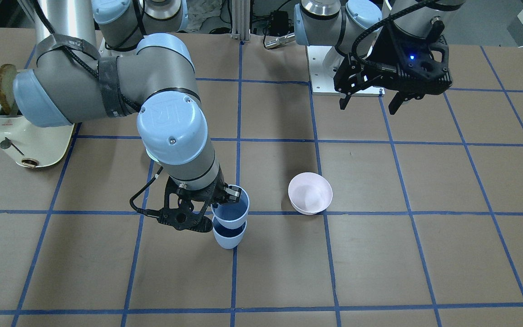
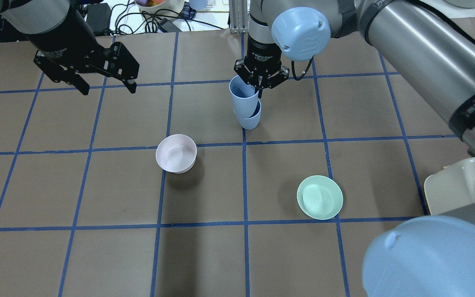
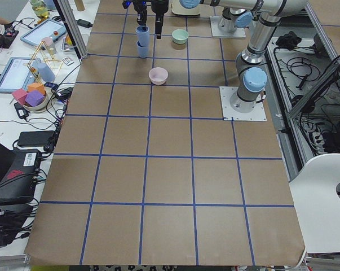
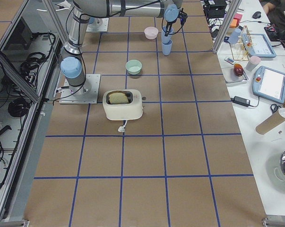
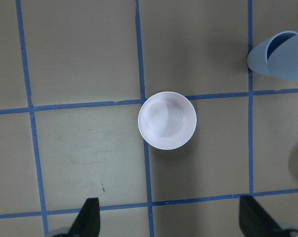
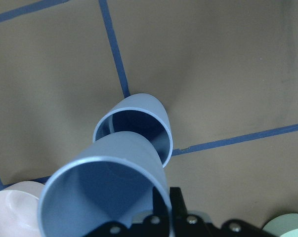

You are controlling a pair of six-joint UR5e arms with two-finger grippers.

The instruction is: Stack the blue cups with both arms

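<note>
While right tool (image 2: pixel 258 89) pinches upper blue cup (image 2: pixel 243 97), tilted into lower blue cup (image 2: pixel 250 120), left tool (image 2: pixel 108 88) hangs wide over blue-gridded brown desk (image 2: pixel 97 255).

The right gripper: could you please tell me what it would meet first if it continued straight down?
Most likely the lower blue cup, directly beneath. The right gripper is shut on the rim of the upper blue cup, whose base overlaps the lower cup's mouth; depth is unclear.
</note>
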